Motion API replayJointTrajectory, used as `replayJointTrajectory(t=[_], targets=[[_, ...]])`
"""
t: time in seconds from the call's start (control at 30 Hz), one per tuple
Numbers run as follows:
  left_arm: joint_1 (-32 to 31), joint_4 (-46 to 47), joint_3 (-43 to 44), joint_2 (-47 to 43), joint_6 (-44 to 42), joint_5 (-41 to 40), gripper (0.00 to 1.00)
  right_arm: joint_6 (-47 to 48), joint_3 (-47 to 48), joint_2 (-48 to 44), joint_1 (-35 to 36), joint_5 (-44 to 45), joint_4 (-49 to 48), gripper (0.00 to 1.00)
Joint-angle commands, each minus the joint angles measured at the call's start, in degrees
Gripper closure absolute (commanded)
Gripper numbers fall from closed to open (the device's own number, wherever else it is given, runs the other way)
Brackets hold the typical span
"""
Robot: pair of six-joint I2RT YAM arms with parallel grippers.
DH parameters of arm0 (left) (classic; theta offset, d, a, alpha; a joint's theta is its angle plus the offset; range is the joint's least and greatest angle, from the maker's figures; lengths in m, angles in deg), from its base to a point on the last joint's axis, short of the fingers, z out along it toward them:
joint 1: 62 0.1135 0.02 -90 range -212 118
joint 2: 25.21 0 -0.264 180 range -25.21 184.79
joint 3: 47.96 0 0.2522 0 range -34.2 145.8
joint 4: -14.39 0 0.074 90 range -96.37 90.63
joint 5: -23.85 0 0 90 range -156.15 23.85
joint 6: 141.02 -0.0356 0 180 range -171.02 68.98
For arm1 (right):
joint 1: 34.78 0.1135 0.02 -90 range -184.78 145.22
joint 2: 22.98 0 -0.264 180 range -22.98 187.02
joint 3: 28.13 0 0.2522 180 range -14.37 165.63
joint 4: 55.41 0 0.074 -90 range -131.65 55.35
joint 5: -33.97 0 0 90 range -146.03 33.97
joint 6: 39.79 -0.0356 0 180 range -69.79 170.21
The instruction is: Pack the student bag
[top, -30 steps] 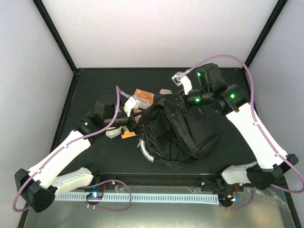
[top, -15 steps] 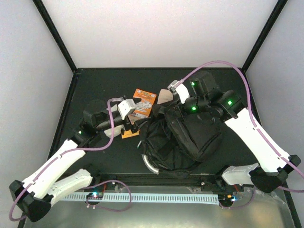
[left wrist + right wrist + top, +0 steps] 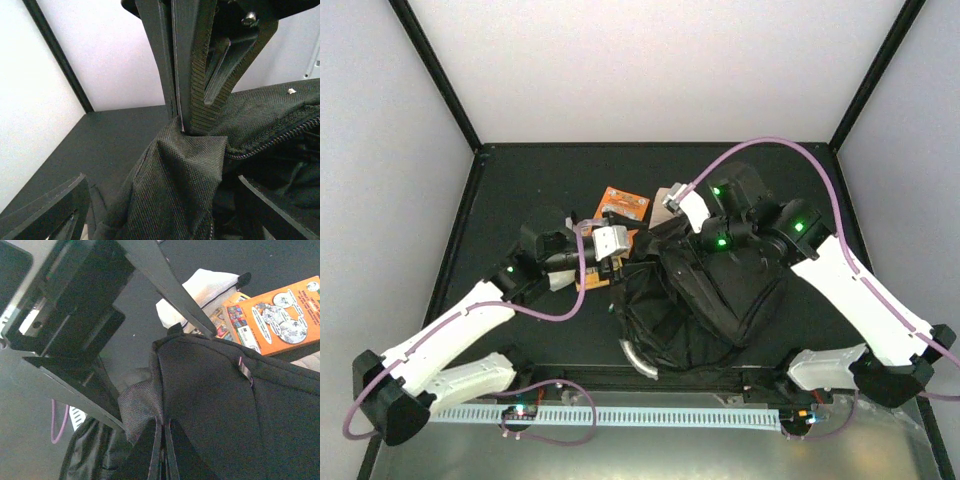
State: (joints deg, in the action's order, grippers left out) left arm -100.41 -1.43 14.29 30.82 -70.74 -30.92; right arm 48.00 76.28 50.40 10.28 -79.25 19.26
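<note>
Slumping at the middle of the black counter (image 3: pixel 500 200), the one student bag (image 3: pixel 720 300) is a crumpled backpack of black woven fabric. Its zipper (image 3: pixel 270 137) is undone along the mouth, and its grey curved handle (image 3: pixel 638 358) lies on the side nearest the arm bases. The right tool (image 3: pixel 163 440) has its two fingers pressed together on a fold of the bag's rim, which stands up in a peak. The left tool (image 3: pixel 623 255) faces that same fold with its fingers spread wide, one on either side of the cloth; whether they touch it cannot be told. Beyond the right tool's tips lie one whitish pouch (image 3: pixel 210 290), one large orange printed packet (image 3: pixel 280 315) just clear of the bag, and a second, smaller printed packet (image 3: pixel 227 315) lying against the pouch.
</note>
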Motion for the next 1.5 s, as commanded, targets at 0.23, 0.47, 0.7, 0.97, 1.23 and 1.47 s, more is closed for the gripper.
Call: replayJointTrajectory(t=[0.23,0.47,0.7,0.97,1.23,1.47], targets=[[-0.99,1.37,2.21,2.3,-2.61,6.98,0.6,0.25,1.32,-0.7,2.39,4.94,-1.31,0.95],[-0.97,3.13,3.1,3.29,1.7,1.17,0.99,-1.22,1.7,-2.2,2.67,12.94,1.19,0.82],[-1.01,5.18,5.15,5.32,6.52,-1.65,0.98,-3.97,-0.63,-9.57,2.77,17.05,2.96,0.23],[-1.11,4.57,8.02,6.0,10.68,-4.36,0.98,-9.73,-5.83,-14.66,7.03,22.99,9.16,0.14],[-1.05,3.5,9.75,7.26,10.95,-10.88,0.98,-15.21,-11.28,-17.77,11.33,24.72,11.7,0.16],[-1.1,3.57,10.18,7.51,10.41,-12.75,0.98,-17.67,-13.63,-18.8,13.81,26.18,13.89,0.27]])
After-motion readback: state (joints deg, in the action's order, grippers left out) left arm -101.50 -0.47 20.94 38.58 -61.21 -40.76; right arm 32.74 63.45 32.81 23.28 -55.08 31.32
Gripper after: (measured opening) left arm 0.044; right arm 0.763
